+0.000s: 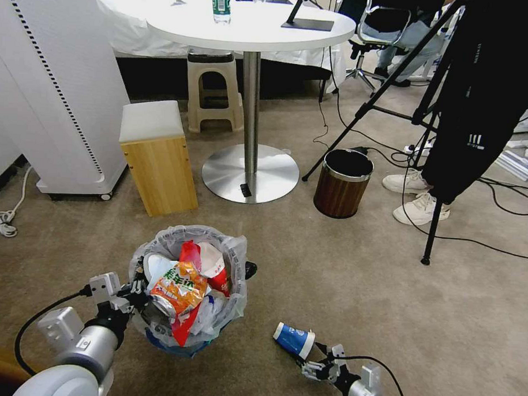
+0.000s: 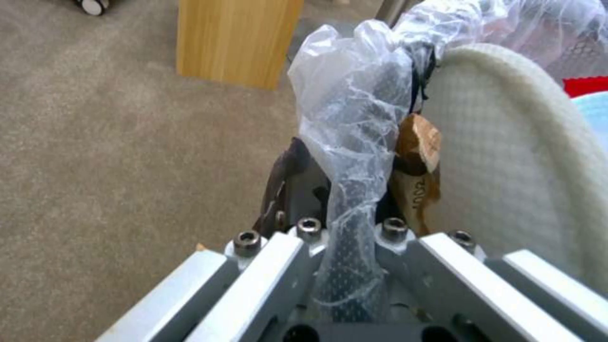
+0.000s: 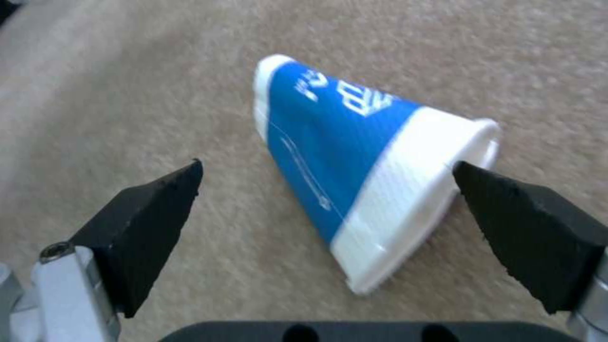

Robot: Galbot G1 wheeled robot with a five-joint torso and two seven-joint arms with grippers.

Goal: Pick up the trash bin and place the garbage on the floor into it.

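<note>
Trash bin (image 1: 187,288), full of litter, sits on the carpet, its bagged rim pinched tight by the left gripper (image 1: 138,286). Right gripper (image 3: 326,190) spreads wide around the paper cup (image 3: 361,185), which lies on its side on the floor just right of the bin; one fingertip (image 3: 507,209) touches the cup's rim.

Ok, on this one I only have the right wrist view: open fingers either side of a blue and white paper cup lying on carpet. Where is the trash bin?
Observer: In the head view the trash bin is to the left of the paper cup, apart from it. The right gripper is at the cup's wide end.
Operator: Is the other arm holding it?
Observer: Yes. The left gripper is shut on its rim; the left wrist view shows mesh and bag liner clamped in it.
Operator: Anything in it already?
Observer: It is heaped: an orange snack wrapper on top, with a white slipper and a wooden stick against the rim.
</note>
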